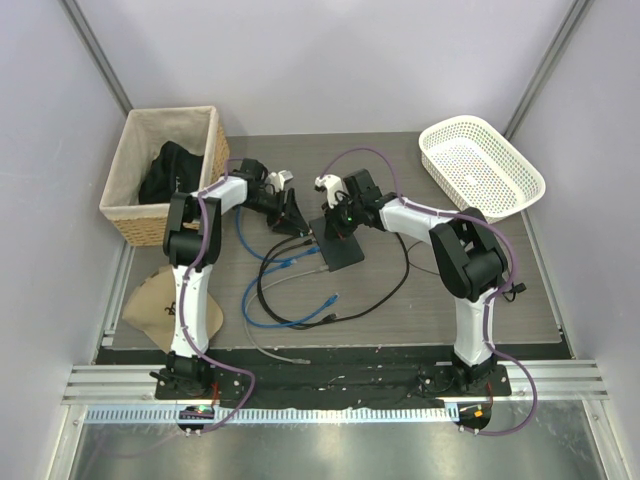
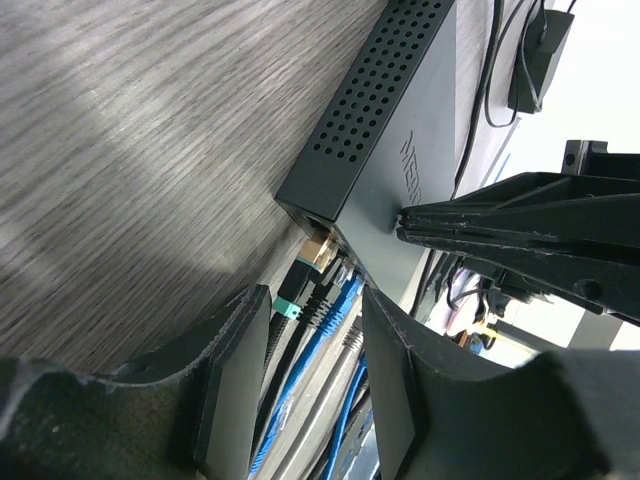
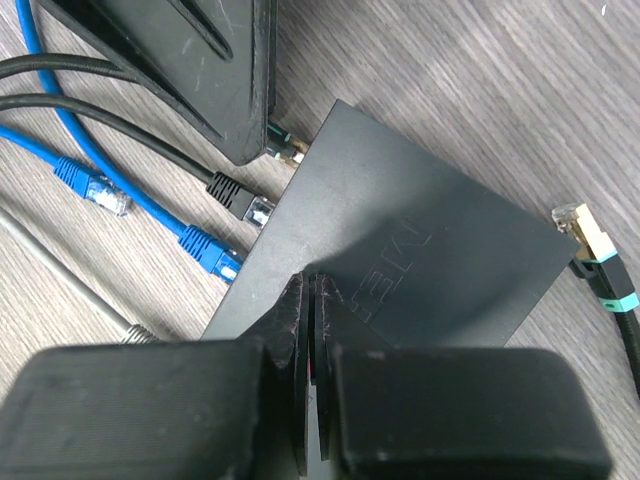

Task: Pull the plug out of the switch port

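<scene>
The switch (image 1: 342, 250) is a flat black box at the table's middle. In the left wrist view, its port edge (image 2: 318, 222) holds a gold plug (image 2: 318, 250) on a black cable with a teal band. A black plug and a blue plug (image 2: 345, 295) sit beside it at the same edge. My left gripper (image 2: 315, 380) is open, its fingers (image 2: 235, 370) either side of these cables, just short of the plugs. My right gripper (image 3: 310, 285) is shut and empty, its tips pressed on the switch top (image 3: 420, 250). The gold plug also shows in the right wrist view (image 3: 285, 148).
A loose gold plug with a teal band (image 3: 590, 240) lies at the switch's far side. Loose blue and black cables (image 1: 290, 295) coil in front. A wicker basket (image 1: 165, 175) stands back left, a white basket (image 1: 480, 165) back right. A black power brick (image 2: 540, 60) lies beyond the switch.
</scene>
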Motion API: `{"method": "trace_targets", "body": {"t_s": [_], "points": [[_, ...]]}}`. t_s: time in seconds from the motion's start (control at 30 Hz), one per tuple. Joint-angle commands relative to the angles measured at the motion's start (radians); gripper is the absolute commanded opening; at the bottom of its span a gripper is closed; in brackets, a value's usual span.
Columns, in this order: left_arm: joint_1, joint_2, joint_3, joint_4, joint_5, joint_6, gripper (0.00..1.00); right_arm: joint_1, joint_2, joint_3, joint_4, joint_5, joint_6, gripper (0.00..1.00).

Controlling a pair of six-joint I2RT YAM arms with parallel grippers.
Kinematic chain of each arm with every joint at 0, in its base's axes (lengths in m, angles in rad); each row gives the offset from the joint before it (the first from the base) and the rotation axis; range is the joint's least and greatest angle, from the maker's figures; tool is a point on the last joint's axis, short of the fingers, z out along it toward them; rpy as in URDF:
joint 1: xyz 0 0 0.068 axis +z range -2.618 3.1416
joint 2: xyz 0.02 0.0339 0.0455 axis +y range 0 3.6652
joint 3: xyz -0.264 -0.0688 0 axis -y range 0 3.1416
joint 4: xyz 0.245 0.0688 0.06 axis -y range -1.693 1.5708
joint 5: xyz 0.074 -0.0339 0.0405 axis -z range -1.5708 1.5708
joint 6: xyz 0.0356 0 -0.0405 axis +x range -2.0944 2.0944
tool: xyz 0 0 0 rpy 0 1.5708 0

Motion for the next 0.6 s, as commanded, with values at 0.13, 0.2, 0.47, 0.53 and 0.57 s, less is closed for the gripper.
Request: {"method": "trace_targets", "body": {"t_s": [0.13,0.2,0.47,0.53,0.57], "points": [[-0.022,0.054,0.003,0.008,-0.111,0.015,0.48,0.010,0.078,-0.040,-0.099,0.081,-0.022,0.01],[-0.030,0.054,0.000,0.009,-0.116,0.015,0.50,0.012,0.079,-0.038,-0.098,0.083,-0.025,0.01],[-0.045,0.103,0.015,0.004,-0.099,0.015,0.52,0.015,0.075,-0.041,-0.098,0.091,-0.025,0.01],[-0.045,0.108,0.012,0.004,-0.093,0.024,0.47,0.015,0.073,-0.041,-0.098,0.094,-0.025,0.01],[-0.045,0.114,0.010,0.003,-0.091,0.027,0.47,0.015,0.073,-0.041,-0.096,0.095,-0.025,0.01]]}}
